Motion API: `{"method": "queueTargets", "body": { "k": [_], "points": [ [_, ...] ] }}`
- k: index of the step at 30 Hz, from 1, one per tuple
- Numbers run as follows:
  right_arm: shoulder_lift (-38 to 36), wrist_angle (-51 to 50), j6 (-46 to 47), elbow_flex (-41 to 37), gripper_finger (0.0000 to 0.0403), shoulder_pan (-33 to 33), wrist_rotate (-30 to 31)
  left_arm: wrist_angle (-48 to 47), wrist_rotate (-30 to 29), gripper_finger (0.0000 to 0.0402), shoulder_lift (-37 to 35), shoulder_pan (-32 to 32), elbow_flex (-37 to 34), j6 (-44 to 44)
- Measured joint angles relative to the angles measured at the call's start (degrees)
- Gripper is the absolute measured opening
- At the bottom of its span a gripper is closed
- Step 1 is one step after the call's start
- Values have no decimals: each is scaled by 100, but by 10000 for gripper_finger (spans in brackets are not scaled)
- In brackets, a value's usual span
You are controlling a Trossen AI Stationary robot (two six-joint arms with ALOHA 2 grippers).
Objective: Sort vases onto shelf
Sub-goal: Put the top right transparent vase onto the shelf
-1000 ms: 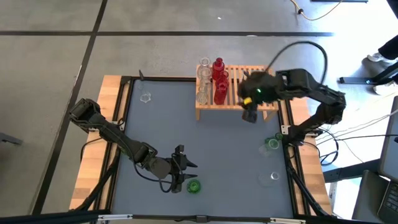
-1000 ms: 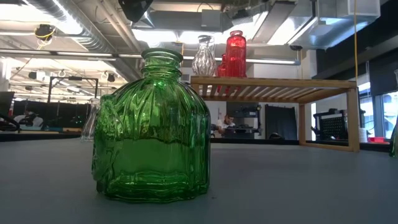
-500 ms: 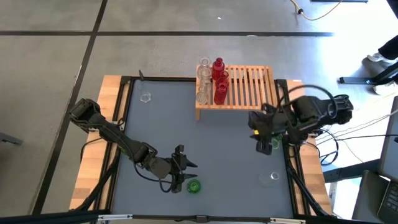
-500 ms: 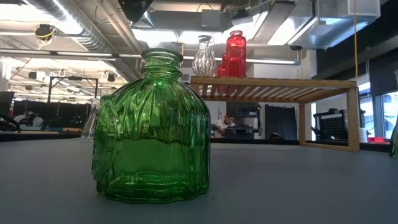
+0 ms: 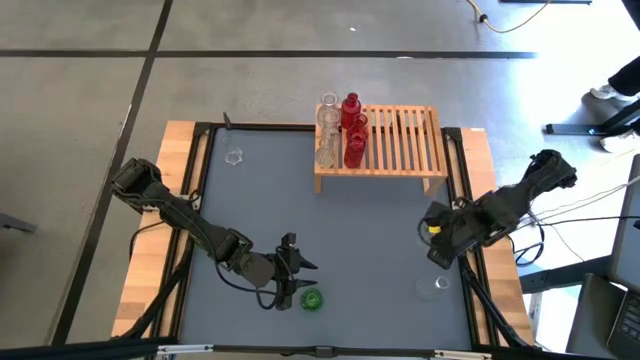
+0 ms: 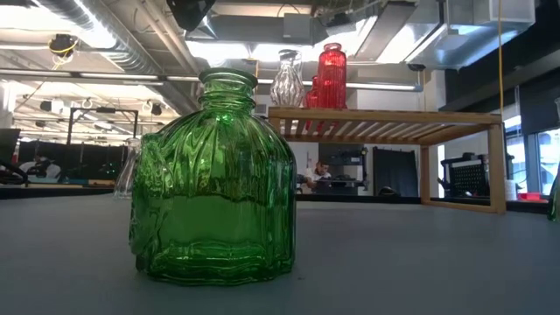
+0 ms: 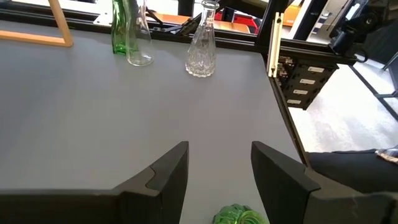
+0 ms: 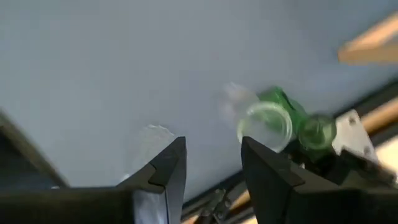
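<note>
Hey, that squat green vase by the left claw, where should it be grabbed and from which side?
Probably by the narrow neck, from straight above. The green vase stands upright on the table, its ribbed body is wide, while the neck under the flared rim is far slimmer. The left claw, open, sits right beside it, so a short move over suffices.

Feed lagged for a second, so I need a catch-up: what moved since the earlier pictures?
The right claw swung away from the shelf toward the table's right edge, open and empty, above the vases there. The left claw beside the green vase and the vases on the shelf stayed put.
</note>
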Motion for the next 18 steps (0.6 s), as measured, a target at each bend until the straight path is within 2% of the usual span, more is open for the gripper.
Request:
{"method": "queueTargets", "body": {
  "k": [8,18],
  "points": [
    [8,32,49,-1120,140,-17,-196,26,-2,167,0,-1,0,-49],
    [6,301,-109,-1252,140,-17,-185,20,-7,167,0,1,0,-56]
  ]
}}
